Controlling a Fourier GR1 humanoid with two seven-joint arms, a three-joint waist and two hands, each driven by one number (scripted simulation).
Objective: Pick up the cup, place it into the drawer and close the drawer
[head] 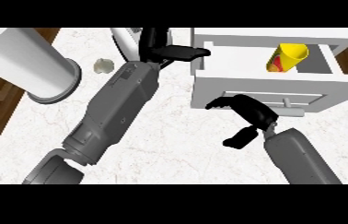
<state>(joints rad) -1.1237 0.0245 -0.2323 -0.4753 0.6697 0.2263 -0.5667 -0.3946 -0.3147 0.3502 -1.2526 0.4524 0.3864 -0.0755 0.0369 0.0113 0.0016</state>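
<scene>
Yellow with a red patch on its side, the cup [289, 57] lay tilted inside the open white drawer [258, 87] at the upper right of the frame, close to the drawer's right wall. The left hand [170, 51] sat at the upper centre, released, its fingers stretched out level toward the drawer's left rear corner and touching or nearly touching that wall; it grasped nothing. The left forearm [119, 108] ran diagonally up from the lower left. The right hand [252, 110] sat right of centre against the drawer's front panel, just left of the handle [293, 111], its fingers loosely bent with the thumb spread apart, and it held nothing. The right forearm [299, 156] entered from the lower right. On the marble desk [176, 140], a large white cylinder [37, 61] occupied the upper left, and a small pale lump [103, 66] lay just beside it.
</scene>
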